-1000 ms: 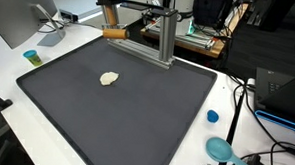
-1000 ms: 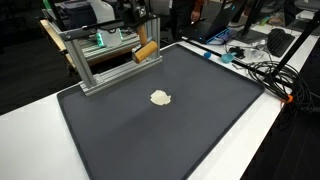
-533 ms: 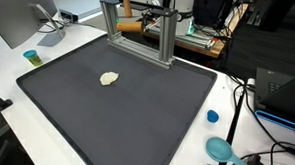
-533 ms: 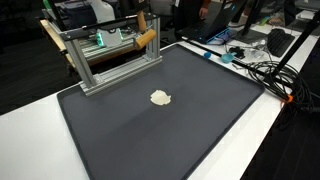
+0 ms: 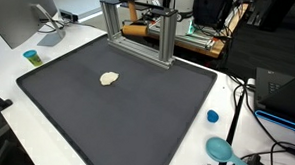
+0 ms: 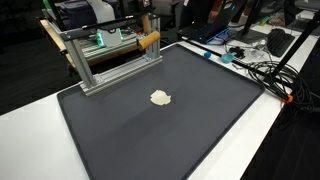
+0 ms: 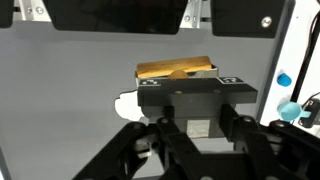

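Exterior view: gripper (image 5: 137, 24) is up at the far edge of the mat (image 5: 136, 117), clamped on the black part of a tan block (image 5: 134, 30). Block is clear of the mat, lying roughly level, and shows inside the opening of the metal frame (image 5: 169, 38). A pale blob (image 5: 109, 79) lies on the mat, well apart from the block. Yellow-green cup (image 5: 31, 56) and blue lid (image 5: 212, 116) sit on the white table off the mat, at opposite sides.

Exterior view: block (image 6: 151, 42) is in the air by one end of the frame (image 6: 80, 62), with the gripper (image 6: 147, 35) dark above it. Blob (image 6: 160, 97) is alone mid-mat (image 6: 190, 135).

Wrist view: gripper (image 7: 195, 85) comes in from the bottom, jaws closed on the black part of the block (image 7: 175, 69), which juts past them. Blob (image 7: 123, 104) peeks out just left of the gripper body, partly hidden. Lid (image 7: 285, 78) is at the right edge.
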Controlling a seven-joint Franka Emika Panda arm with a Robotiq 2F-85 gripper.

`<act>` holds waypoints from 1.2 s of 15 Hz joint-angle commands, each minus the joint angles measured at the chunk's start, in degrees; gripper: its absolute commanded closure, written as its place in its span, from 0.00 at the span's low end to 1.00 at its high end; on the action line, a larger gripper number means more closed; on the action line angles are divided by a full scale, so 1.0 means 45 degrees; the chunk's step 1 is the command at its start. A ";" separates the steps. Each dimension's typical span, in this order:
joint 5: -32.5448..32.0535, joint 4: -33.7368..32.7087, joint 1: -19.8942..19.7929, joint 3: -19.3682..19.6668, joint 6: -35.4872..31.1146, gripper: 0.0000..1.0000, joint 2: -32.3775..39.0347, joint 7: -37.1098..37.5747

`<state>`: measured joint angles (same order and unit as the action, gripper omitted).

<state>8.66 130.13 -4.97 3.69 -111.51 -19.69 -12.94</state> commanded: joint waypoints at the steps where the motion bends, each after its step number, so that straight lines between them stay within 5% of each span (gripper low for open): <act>1: -0.0357 0.0274 0.0341 -0.0689 0.0817 0.78 -0.1249 0.2659; 7: -0.1420 0.1189 0.0519 -0.1777 -0.0130 0.78 -0.1367 0.5265; 11: -0.1261 0.1900 0.0570 -0.1601 -0.1185 0.78 -0.1119 0.5175; 18: -0.1885 0.2648 0.0392 -0.0947 -0.0976 0.78 -0.2277 0.4239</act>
<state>1.19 139.97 -3.53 -1.89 -116.11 -25.61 8.66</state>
